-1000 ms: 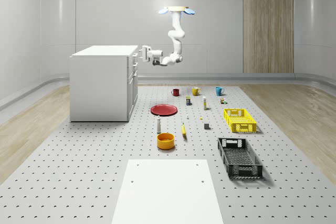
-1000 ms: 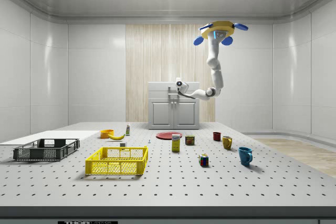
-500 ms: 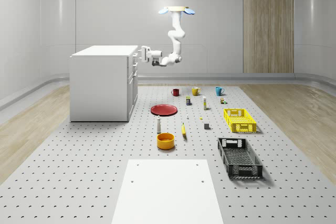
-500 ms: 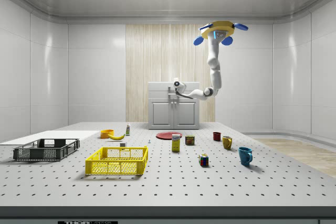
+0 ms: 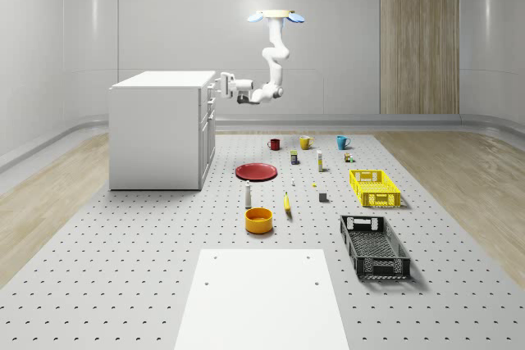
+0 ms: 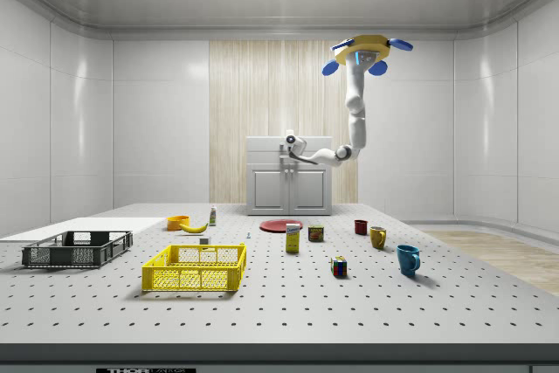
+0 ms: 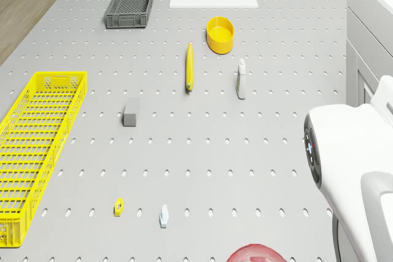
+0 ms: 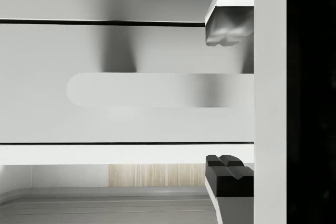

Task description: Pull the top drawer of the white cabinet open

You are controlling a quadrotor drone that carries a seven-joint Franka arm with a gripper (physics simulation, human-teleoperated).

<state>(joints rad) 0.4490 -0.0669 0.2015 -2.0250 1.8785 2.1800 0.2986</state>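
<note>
The white cabinet (image 5: 156, 133) stands at the whole-scene view's left, its drawer fronts facing right. My drone (image 5: 276, 15) hovers high up, to the right of the cabinet, and the arm reaches down and across to the top drawer (image 5: 208, 91). The gripper (image 5: 220, 84) is right at that drawer's front. In the wrist view the top drawer's front (image 8: 131, 124) is close ahead, and its bar handle (image 8: 152, 90) lies between the two fingers (image 8: 228, 30). The gripper (image 8: 226, 99) is open, with a gap on each side of the handle. In the side view the gripper (image 6: 289, 138) is at the cabinet's (image 6: 289, 185) upper front.
On the pegboard floor in front of the cabinet lie a red plate (image 5: 256, 171), a bottle (image 5: 248, 194), a yellow bowl (image 5: 258, 220) and a banana (image 5: 287, 202). Mugs (image 5: 305, 143), a yellow crate (image 5: 374, 187) and a black crate (image 5: 374, 245) lie further right.
The arm has drawn in closer to the cabinet, shifting the gripper slightly toward the top drawer front. The drone has stayed in place.
</note>
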